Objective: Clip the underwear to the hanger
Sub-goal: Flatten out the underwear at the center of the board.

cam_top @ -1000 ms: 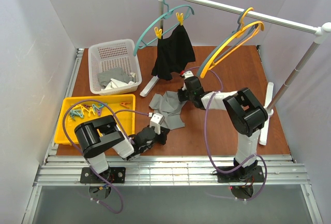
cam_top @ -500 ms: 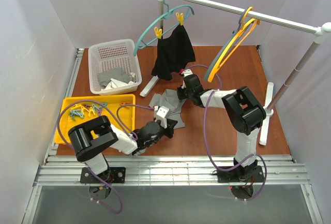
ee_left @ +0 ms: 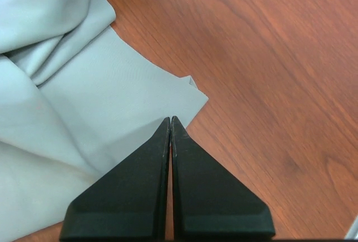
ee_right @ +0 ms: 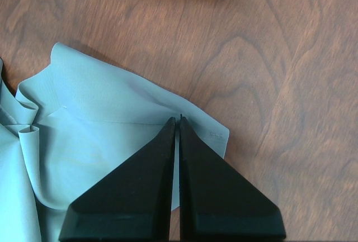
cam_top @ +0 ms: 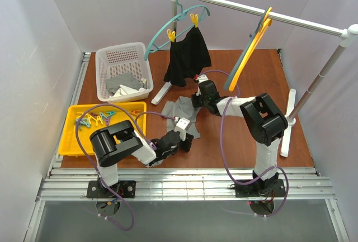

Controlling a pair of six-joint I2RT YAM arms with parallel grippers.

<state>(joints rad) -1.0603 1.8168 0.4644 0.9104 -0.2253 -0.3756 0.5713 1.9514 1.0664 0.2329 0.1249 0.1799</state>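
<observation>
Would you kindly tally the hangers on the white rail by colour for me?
Teal plastic hanger with yellow clips: 1
Yellow-orange plastic hanger: 1
Grey-blue plastic hanger: 1
Total: 3

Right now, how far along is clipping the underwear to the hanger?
Done: only the black garment clipped. In hand: left pincer and right pincer are closed, tips at edges of the underwear, which lies on the table. Left: raise it to the yellow hanger on the rail, clip it.
</observation>
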